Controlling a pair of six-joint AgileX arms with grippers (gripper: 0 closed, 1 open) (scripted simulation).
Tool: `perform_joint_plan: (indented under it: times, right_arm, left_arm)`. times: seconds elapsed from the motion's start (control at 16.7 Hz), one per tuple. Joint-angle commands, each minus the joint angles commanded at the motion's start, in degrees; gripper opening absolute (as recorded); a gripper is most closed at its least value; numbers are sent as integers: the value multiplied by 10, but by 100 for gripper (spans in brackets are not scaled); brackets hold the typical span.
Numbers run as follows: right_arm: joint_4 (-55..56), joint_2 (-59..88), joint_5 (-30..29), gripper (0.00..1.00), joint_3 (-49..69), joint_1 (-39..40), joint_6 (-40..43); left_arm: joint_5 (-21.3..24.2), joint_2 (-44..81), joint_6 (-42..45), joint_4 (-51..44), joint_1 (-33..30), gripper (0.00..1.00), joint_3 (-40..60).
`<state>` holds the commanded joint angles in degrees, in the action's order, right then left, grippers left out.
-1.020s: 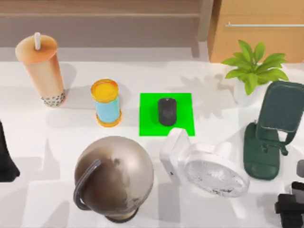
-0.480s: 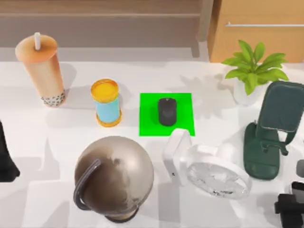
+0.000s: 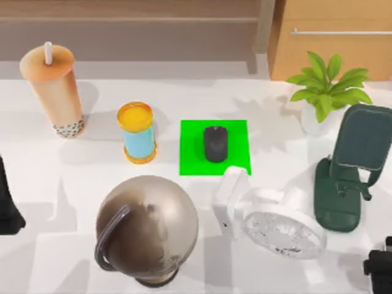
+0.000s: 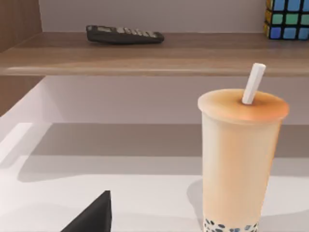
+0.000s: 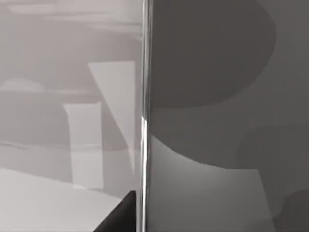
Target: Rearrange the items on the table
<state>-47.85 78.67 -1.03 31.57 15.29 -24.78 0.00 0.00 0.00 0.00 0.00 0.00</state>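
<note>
Your right gripper [image 3: 380, 269] sits at the bottom right corner of the table [image 3: 61, 257], just a dark blocky bit poking in at the edge. I honestly can't tell if its fingers are apart or together, and nothing looks to be in them. Your left gripper [image 3: 7, 205] is parked at the left edge, a black wedge, and I can't tell its finger state either.

The small black mouse [image 3: 215, 144] is a smooth rounded oval lying in the middle of a flat bright green square mat [image 3: 239, 159]. Right below the mat is the white desk fan [image 3: 269, 217], tipped over on its side, its clear speckled grille facing up and its blocky white base touching the mat's lower edge. The dark grey-green slab with rounded corners is the tilted back plate of an empty dark green phone stand [image 3: 337, 205] at the right side.

The tall orange-tan cup [image 3: 54, 92] stands upright at the far left, tapered, with a white straw and dark pearls at the bottom. The left wrist view shows it up close [image 4: 239, 159], matte and creamy.

There's also a blue can with an orange lid [image 3: 137, 131], a shiny bronze globe [image 3: 147, 229] and a leafy potted plant [image 3: 327, 86].
</note>
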Motion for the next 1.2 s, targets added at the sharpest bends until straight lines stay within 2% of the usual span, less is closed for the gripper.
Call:
perform_joint_plan:
  times: [0.36, 0.72, 0.9, 1.2]
  right_arm:
    - [-51, -33, 22, 0, 37, 17, 12]
    - [-50, -36, 15, 0, 38, 17, 7]
    - [-46, -64, -38, 0, 38, 19, -20]
    - [-18, -142, -200, 0, 48, 58, -93]
  left_arm:
    - [0, 0, 0, 0, 0, 100, 0]
    - [0, 0, 0, 0, 0, 100, 0]
    - [0, 0, 0, 0, 0, 100, 0]
    - [0, 0, 0, 0, 0, 100, 0]
